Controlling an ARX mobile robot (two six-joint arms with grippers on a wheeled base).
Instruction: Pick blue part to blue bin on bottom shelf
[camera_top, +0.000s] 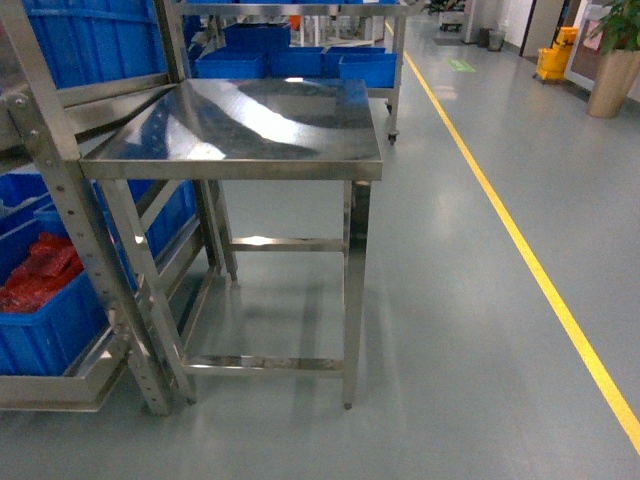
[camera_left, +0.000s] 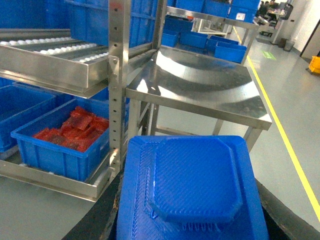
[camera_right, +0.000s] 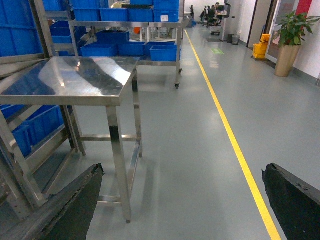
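Observation:
The blue part (camera_left: 192, 185), a flat ribbed plastic piece with an octagonal raised middle, fills the bottom of the left wrist view. My left gripper (camera_left: 192, 220) is shut on it, with black fingers (camera_left: 102, 217) showing at either side. To the left, the bottom shelf (camera_left: 55, 179) of shiny steel carries a blue bin (camera_left: 55, 152) holding red parts, seen also in the head view as the blue bin (camera_top: 50, 325) on the bottom shelf (camera_top: 60, 388). My right gripper (camera_right: 182, 200) is open over bare floor, holding nothing. Neither gripper shows in the head view.
A stainless steel table (camera_top: 240, 135) stands right of the rack post (camera_top: 75, 230). A tier with white rollers (camera_left: 50, 47) sits above the bins. More blue bins (camera_top: 290, 62) stand on a far rack. A yellow floor line (camera_top: 520, 240) runs along the right.

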